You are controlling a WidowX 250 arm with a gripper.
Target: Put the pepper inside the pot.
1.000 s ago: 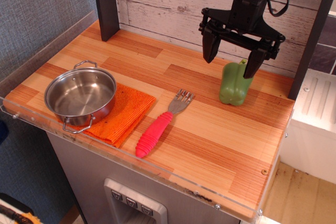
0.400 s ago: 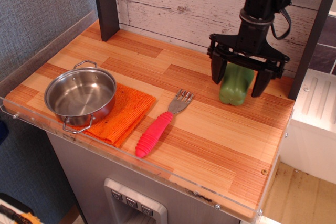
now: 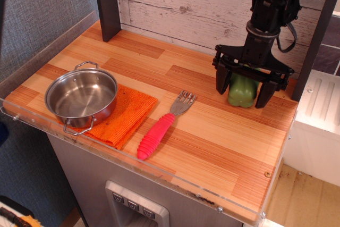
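The green pepper [image 3: 242, 90] stands on the wooden counter at the right rear. My black gripper [image 3: 243, 95] has come down over it, with one finger on its left and one finger on its right. The jaws are open and straddle the pepper; its top is hidden behind the gripper body. The shiny steel pot [image 3: 81, 97] with wire loop handles sits empty at the front left, resting partly on an orange cloth [image 3: 126, 114]. Pot and pepper are far apart.
A fork with a pink ribbed handle [image 3: 161, 129] lies between pot and pepper. A dark post [image 3: 107, 3] stands at the back left, a white plank wall [image 3: 175, 3] behind. A clear plastic rim [image 3: 133, 166] edges the counter front and left.
The gripper has descended from above the pepper and shifted slightly right; its fingers now flank the pepper near the counter. The pepper has shifted slightly right; the pot and fork have not moved.
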